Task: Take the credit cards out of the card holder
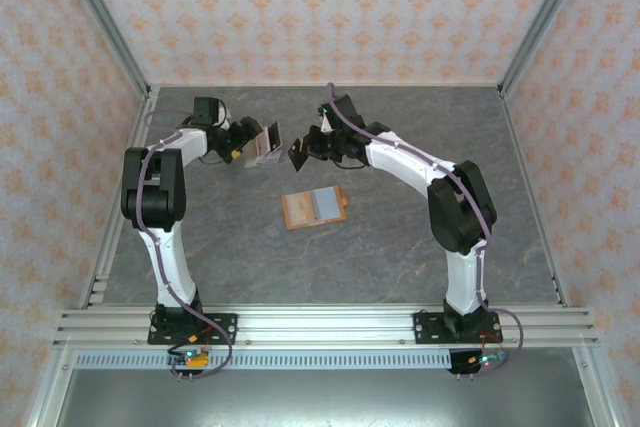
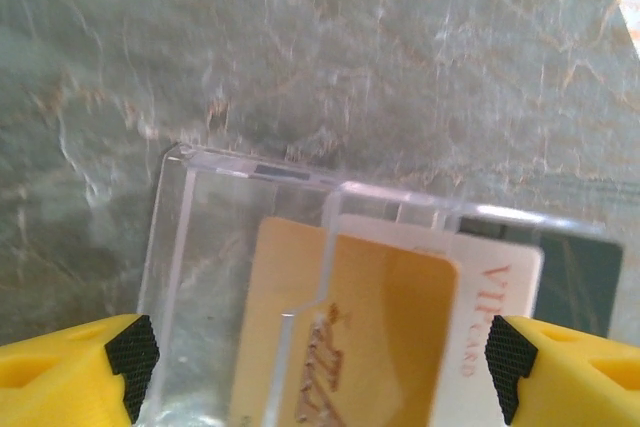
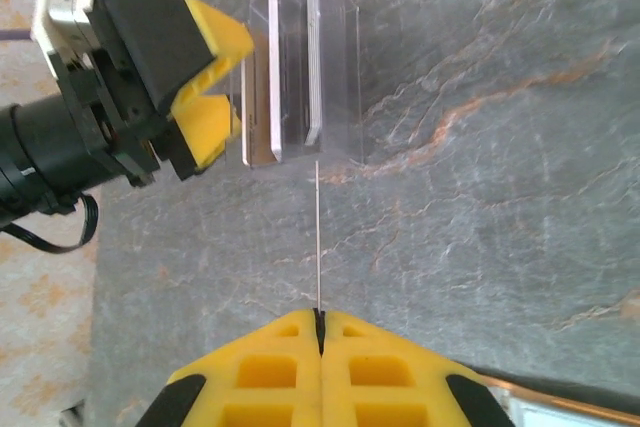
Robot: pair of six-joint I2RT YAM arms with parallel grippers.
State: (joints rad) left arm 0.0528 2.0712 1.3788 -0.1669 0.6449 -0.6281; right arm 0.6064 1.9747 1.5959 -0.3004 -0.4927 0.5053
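Cards (image 3: 312,47) like these look thin, light, stiff and slippery to me. I would pinch one by its short end and pull it straight along its slot. My left end effector (image 2: 318,355) is spread wide and holds the clear card holder (image 2: 200,277) by its two sides, over the back of the table (image 1: 400,247). A gold card (image 2: 340,347) and a white card (image 2: 490,307) sit inside. My right end effector (image 3: 320,332) is squeezed tight on a dark card (image 3: 318,237), whose far end is clear of the holder's mouth. I think the holder could crack if squeezed hard.
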